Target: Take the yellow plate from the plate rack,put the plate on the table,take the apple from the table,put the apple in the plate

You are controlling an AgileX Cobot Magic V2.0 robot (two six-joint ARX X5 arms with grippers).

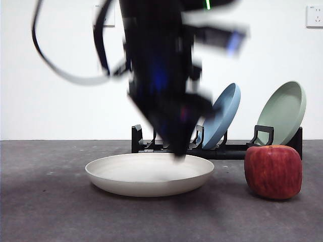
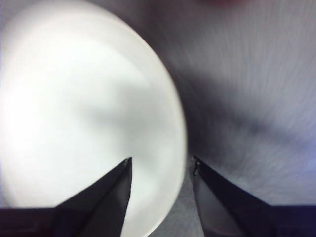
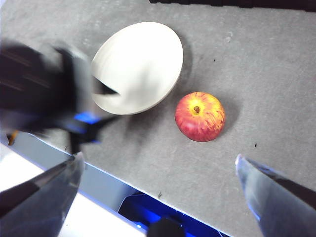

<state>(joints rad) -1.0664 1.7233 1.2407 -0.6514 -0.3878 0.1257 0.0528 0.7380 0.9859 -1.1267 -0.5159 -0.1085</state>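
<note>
The yellow plate (image 1: 149,174) lies flat on the table (image 1: 45,201), in front of the plate rack (image 1: 227,149). The red apple (image 1: 273,171) stands on the table to the plate's right, apart from it. My left gripper (image 1: 176,151) hangs blurred just above the plate's far rim. In the left wrist view my left gripper (image 2: 162,165) is open and empty, with the plate's (image 2: 84,108) edge below the gap. My right gripper (image 3: 158,163) is wide open and empty, high above the apple (image 3: 200,117) and the plate (image 3: 138,66).
A blue plate (image 1: 222,115) and a pale green plate (image 1: 282,112) lean in the rack. The left arm (image 3: 44,98) shows blurred in the right wrist view. The table's front edge (image 3: 113,173) runs below the apple there.
</note>
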